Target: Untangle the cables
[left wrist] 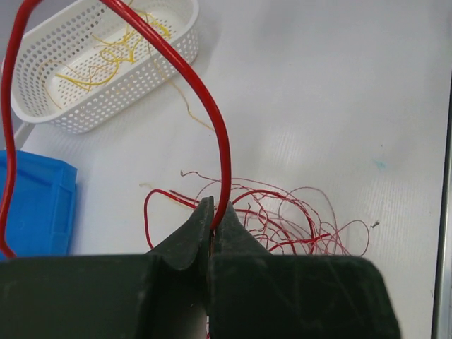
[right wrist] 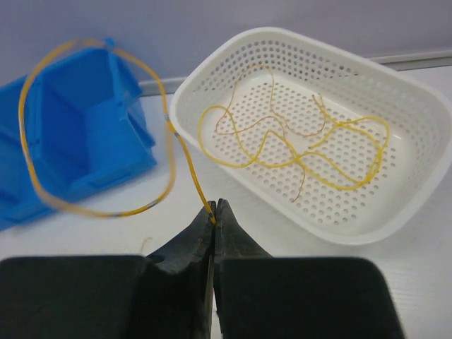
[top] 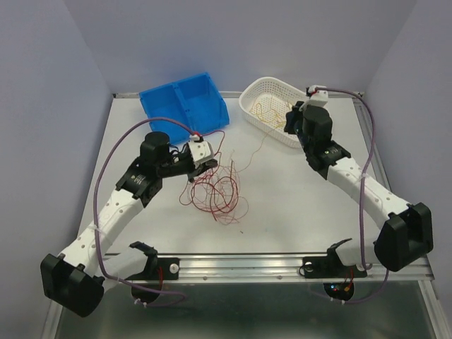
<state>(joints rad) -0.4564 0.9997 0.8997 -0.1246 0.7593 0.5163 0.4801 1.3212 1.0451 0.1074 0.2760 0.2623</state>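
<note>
Cables (top: 220, 192): red tangle is seen at centre of the top view; yellow strands (right wrist: 289, 152) are lying in the white basket (right wrist: 424, 127), upper right. Grips are resolved only in wrist views: left gripper (left wrist: 213, 215) is clamped on a red cable (left wrist: 225, 145), right gripper (right wrist: 215, 212) is pinched on a yellow cable (right wrist: 170, 131) looped before the blue bin (right wrist: 85, 141). Left arm (top: 120, 205) is bent over the tangle; right arm (top: 353, 176) is extended to the basket.
</note>
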